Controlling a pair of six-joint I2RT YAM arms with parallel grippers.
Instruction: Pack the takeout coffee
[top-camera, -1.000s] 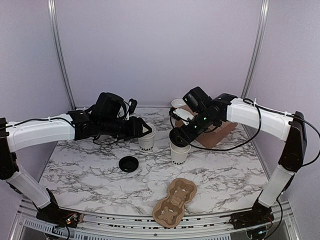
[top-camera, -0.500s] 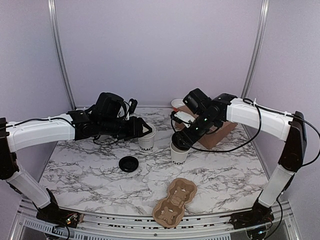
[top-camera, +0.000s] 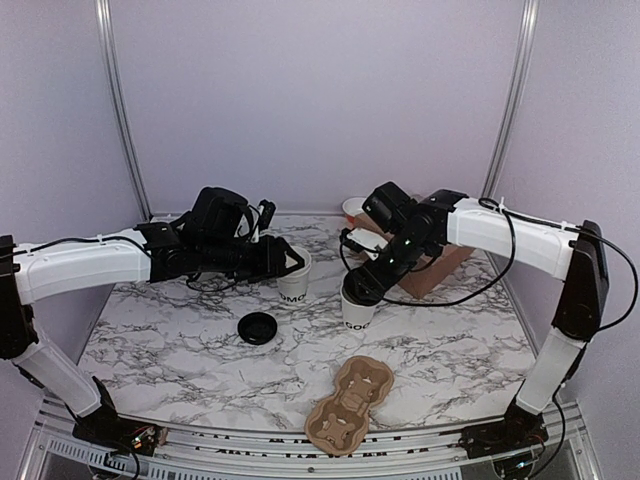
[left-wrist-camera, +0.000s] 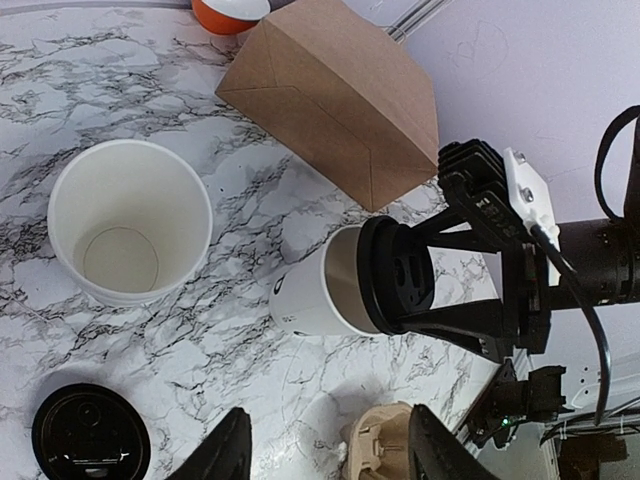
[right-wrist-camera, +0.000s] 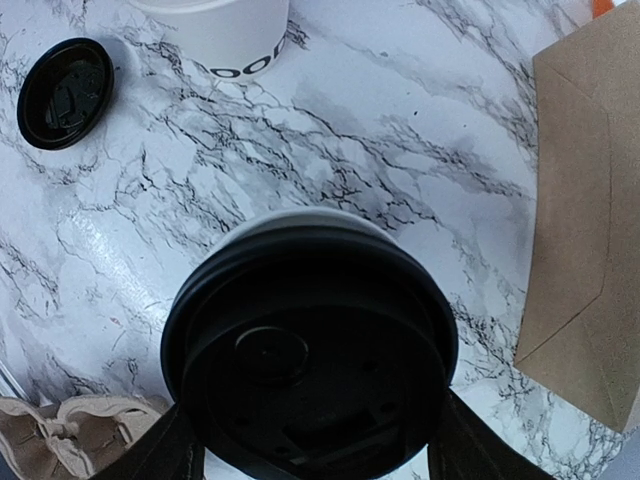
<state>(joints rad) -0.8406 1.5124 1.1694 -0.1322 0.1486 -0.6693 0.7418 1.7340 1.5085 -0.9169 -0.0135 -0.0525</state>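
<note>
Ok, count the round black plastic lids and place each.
2. One round black plastic lid lies on the marble table; the other lid is in the right gripper, at the rim of a lettered white paper cup. None appears hidden.

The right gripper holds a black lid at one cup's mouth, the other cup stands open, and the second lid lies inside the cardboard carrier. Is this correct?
Not quite. The second lid lies on the marble table, apart from the cardboard carrier, as the top view shows. The rest is right: the right gripper grips the other black lid.
</note>
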